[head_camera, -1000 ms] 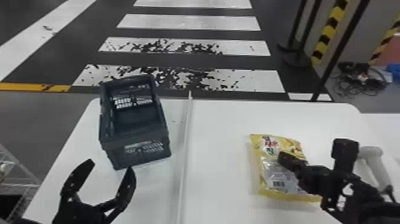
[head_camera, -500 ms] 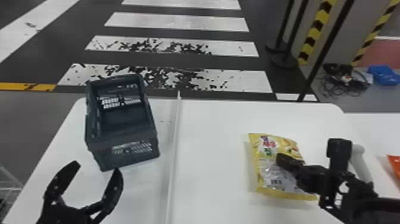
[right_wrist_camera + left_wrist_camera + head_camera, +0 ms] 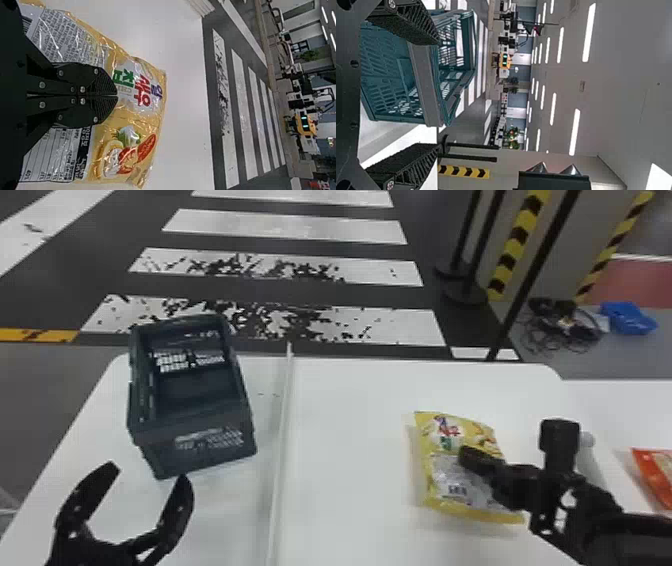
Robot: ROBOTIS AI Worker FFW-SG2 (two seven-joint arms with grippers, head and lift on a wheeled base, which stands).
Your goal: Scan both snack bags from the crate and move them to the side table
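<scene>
Okay, so head view first: the yellow snack bag (image 3: 455,470) is lying flat on the right half of the counter (image 3: 350,470), out of the crate (image 3: 200,420), which sits far left past the divider strip (image 3: 280,470). The right gripper (image 3: 467,457) is over the bag's middle, with a white handle-like thing (image 3: 590,460) just beyond that arm, maybe the scanner. At the far right there's a red-orange packet (image 3: 657,475) on what I'd guess is the side table (image 3: 615,405), so probably one bag done. The left gripper (image 3: 150,474) is near left, spread wide with nothing in it.

Left wrist view: same deal, fingers well apart, crate just past them. Looks parked to me.

Right wrist view: fingers pressed together over the printed side, and I don't see any film pinched between them. Can't tell if the tips are actually touching the bag. It looks light, crinkly and kinda slick, with a soft filling that'd shift. I'd open up and pinch a good fold across the middle, or a puffy edge, rather than a corner that could slip out. Go easy though, squeezing hard might crush the snacks.
</scene>
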